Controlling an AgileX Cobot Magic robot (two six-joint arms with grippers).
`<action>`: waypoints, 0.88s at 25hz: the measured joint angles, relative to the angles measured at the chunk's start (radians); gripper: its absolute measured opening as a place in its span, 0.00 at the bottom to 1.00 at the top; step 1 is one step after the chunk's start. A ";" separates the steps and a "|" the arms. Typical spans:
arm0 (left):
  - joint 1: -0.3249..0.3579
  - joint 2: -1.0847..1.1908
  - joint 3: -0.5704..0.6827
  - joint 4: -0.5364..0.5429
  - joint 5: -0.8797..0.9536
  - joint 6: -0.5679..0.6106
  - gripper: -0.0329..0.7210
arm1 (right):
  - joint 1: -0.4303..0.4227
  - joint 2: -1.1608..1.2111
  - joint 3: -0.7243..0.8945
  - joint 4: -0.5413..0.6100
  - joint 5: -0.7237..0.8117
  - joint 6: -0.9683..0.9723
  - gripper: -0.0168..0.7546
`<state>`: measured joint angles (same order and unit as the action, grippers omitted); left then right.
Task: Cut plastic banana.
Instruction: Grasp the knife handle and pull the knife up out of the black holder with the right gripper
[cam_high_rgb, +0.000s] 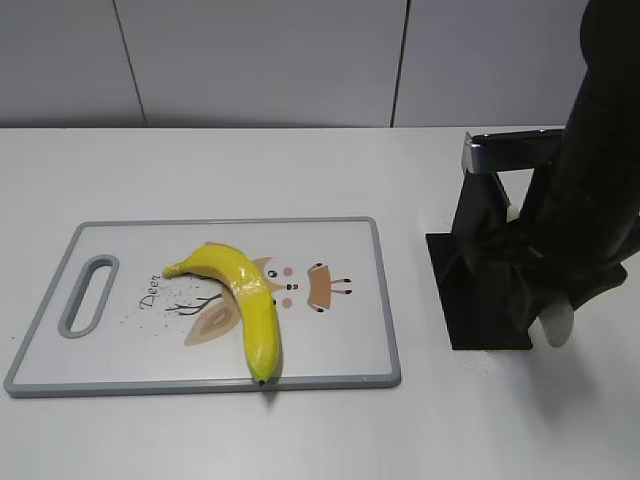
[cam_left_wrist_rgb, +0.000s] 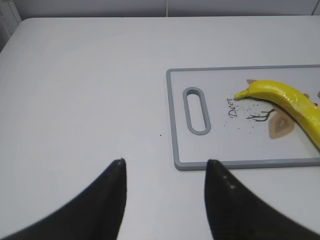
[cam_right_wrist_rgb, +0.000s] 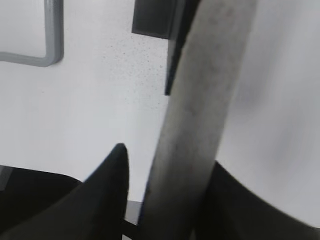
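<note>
Banana (cam_high_rgb: 245, 300) lay across the middle of the grey-rimmed cutting board (cam_high_rgb: 385, 300) on the white counter (cam_high_rgb: 250, 170). At three o'clock stood a black knife stand (cam_high_rgb: 485, 270), where the right fingers (cam_right_wrist_rgb: 165, 165) gripped the knife (cam_right_wrist_rgb: 200, 115). Left fingers (cam_left_wrist_rgb: 165, 165) hovered wide apart, empty.

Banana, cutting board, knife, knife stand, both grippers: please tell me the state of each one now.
Banana: whole, uncut, lying on the board.
Cutting board: flat on the table, carrying only the banana.
Knife: between the right gripper's fingers, by the stand.
Knife stand: upright, right of the board.
Left gripper: open, empty, near the board's handle end.
Right gripper: around the knife; grip unclear.
</note>
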<state>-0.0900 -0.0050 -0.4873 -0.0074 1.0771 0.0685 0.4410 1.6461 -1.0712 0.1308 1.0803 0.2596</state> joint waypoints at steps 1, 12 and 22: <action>0.000 0.000 0.000 0.000 0.000 0.000 0.69 | 0.000 0.000 0.000 -0.007 0.000 0.007 0.40; 0.000 0.000 0.000 0.001 0.000 0.000 0.69 | -0.003 0.001 0.000 -0.025 0.007 0.039 0.29; 0.000 0.000 0.000 0.001 0.000 0.000 0.69 | -0.003 -0.102 -0.006 -0.021 0.013 0.056 0.29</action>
<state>-0.0900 -0.0050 -0.4873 -0.0065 1.0771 0.0685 0.4378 1.5441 -1.0775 0.1101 1.0932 0.3154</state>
